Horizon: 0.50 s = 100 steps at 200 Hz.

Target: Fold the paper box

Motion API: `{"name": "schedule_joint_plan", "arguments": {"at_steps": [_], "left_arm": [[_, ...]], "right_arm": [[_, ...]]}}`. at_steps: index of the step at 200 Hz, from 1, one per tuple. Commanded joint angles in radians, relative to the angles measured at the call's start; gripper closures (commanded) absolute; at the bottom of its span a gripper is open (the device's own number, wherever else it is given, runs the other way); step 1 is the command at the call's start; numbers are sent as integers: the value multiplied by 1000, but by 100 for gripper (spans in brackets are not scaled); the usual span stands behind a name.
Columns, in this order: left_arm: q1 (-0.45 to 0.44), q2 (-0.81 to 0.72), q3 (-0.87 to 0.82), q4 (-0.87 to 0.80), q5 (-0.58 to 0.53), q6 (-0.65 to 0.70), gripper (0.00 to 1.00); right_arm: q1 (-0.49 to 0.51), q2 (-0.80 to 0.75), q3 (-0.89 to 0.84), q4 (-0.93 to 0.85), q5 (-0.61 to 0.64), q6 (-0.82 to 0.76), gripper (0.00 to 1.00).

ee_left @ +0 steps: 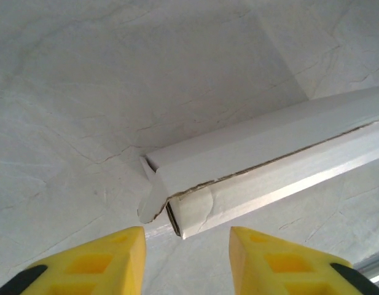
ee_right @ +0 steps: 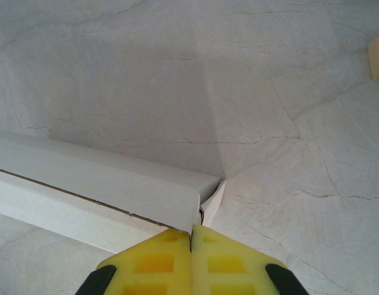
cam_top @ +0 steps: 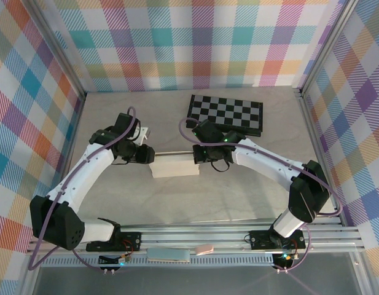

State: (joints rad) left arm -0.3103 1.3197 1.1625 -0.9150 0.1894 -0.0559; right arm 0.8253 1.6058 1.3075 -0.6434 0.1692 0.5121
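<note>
Inspected the table [cam_top: 115, 196]: pale grey-beige, matt, veined like stone and marked with fine crease lines in both wrist views. Found it walled at left, right and rear by checked panels standing at its edges. Noted a paper box [cam_top: 174, 167] standing up near the middle, long side running left to right, folded into a shallow white bar with a small flap [ee_left: 149, 196] sticking out at each end. Recorded a black-and-white checkered board [cam_top: 226, 115] lying flat toward the far right, slightly skewed, apart from the box. Observed a small tan object [ee_right: 378, 56] resting on the surface, cut off by the frame edge.
</note>
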Motion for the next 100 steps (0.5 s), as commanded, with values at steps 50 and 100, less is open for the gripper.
{"name": "schedule_joint_plan", "arguments": {"at_steps": [50,100], "left_arm": [[7,67,47,-5,-30,33,70],[6,89,66,-21,-19,35,86]], "right_arm": [[9,8,-27,-59,-5,-8,100],[9,11,-19,-63,-4,-9,100]]}}
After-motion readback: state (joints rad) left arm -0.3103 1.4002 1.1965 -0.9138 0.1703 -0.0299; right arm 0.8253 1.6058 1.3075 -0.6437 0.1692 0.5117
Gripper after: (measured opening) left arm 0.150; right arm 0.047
